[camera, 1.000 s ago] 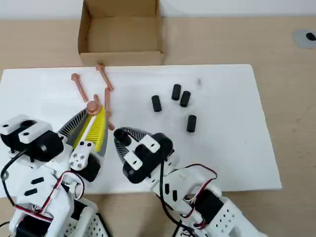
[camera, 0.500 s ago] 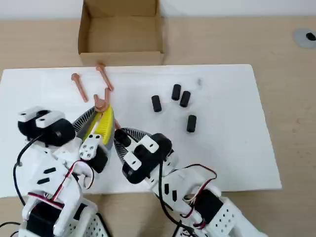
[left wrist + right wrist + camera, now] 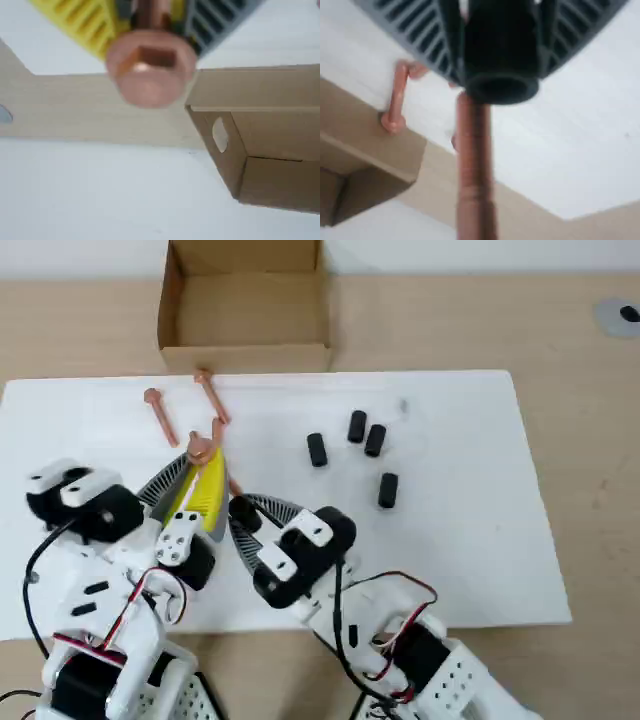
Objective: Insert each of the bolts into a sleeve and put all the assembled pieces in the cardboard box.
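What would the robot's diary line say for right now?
left fingers: shut on bolt | right fingers: shut on sleeve | loose sleeves: four on white mat

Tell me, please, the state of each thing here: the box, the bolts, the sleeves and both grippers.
Cardboard box: open at the top, nothing inside.
Left gripper: shut on a bolt.
Right gripper: shut on a sleeve.
Loose bolts: lying on the mat, no sleeve on them.
Loose sleeves: four on the mat, no bolt in them.
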